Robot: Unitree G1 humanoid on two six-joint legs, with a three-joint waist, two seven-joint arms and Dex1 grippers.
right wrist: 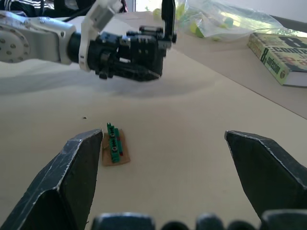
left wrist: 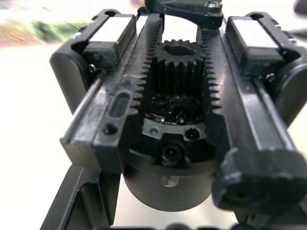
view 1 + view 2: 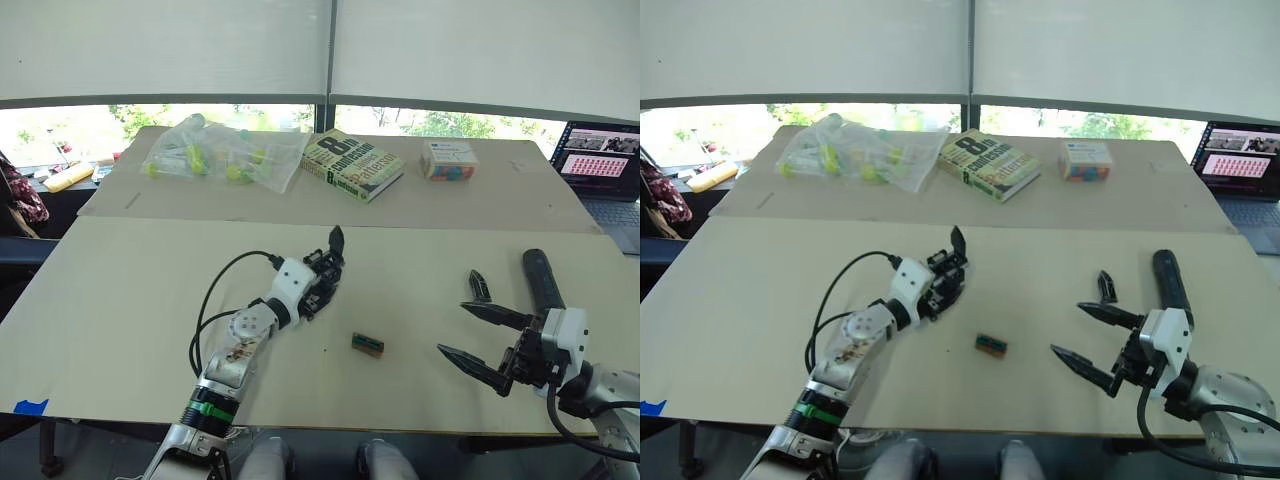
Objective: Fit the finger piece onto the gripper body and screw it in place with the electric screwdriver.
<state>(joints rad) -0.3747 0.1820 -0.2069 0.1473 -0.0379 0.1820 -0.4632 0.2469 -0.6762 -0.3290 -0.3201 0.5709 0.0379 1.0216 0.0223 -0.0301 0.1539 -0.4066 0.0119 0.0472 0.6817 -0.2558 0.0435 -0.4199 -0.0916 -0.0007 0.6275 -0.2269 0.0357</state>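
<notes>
We see the left gripper near the middle of the table, its fingers clamped around the gripper body, whose pointed finger stands upright. The right gripper hovers near the front right edge with jaws spread wide and nothing between them. The finger piece lies just beyond it, beside the electric screwdriver toward the right edge. A small green-and-brown block rests between the two grippers.
</notes>
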